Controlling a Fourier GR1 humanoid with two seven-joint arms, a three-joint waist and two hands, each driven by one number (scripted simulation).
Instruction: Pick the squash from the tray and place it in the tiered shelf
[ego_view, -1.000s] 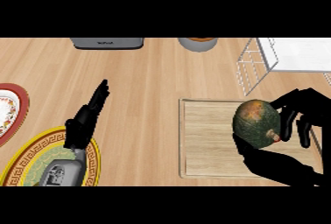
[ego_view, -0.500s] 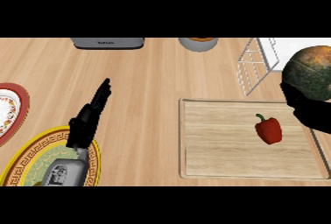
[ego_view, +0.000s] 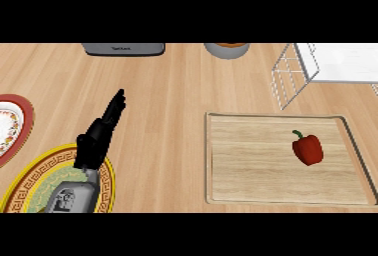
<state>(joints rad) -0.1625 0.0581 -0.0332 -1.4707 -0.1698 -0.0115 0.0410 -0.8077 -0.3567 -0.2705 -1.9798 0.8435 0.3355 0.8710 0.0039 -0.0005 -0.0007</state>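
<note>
The left hand (ego_view: 94, 146) rests well to the left of the tray (ego_view: 244, 167), over a yellow plate (ego_view: 28, 176). Its fingers are straight and close together, with nothing in them. The right hand is not in the picture now, so I cannot tell how its fingers are. A moment ago it was by the tray's far right corner, holding the squash up high. Now the hand and the squash have both gone from view. Only a red pepper (ego_view: 308, 149) lies on the right part of the tray. The wire shelf (ego_view: 291, 80) stands on the worktop (ego_view: 170, 90) just behind the tray's far right corner. I think the squash is on its way there, but the putting down cannot be seen.
</note>
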